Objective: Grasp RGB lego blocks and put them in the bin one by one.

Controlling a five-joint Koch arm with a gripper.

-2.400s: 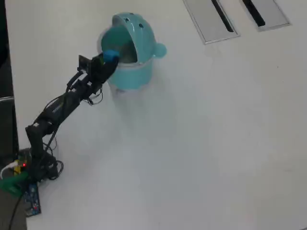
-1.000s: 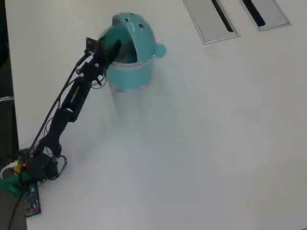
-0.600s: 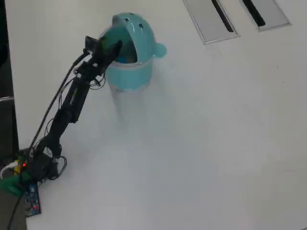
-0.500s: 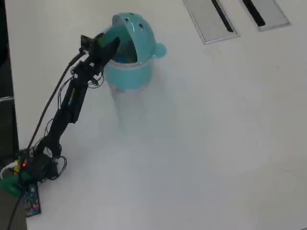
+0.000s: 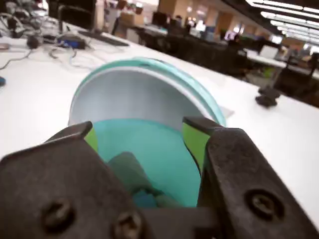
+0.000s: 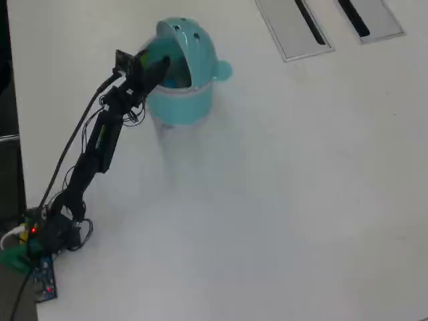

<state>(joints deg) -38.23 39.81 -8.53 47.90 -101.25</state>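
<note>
The surface point(image 6: 281, 200) is a plain white tabletop, bare across most of its span in the overhead view. Two flat grey panels point(image 6: 292, 25) with dark slots are set into it at the top right. The arm reaches from its base at the lower left up to the bin point(image 6: 190, 100), a round teal bin standing near the top, its domed lid point(image 6: 190, 37) tipped back with two dark dots showing and a small knob on the right side.

In the wrist view the fingers point(image 5: 144, 134) stand apart, green-padded, poised over the bin's open mouth, with the pale inside of the lid behind them. Something blue point(image 5: 144, 199) lies inside the bin; what it is cannot be told. Beyond the surface lies a dim open office with desks, monitors, cables and ceiling strip lights.
</note>
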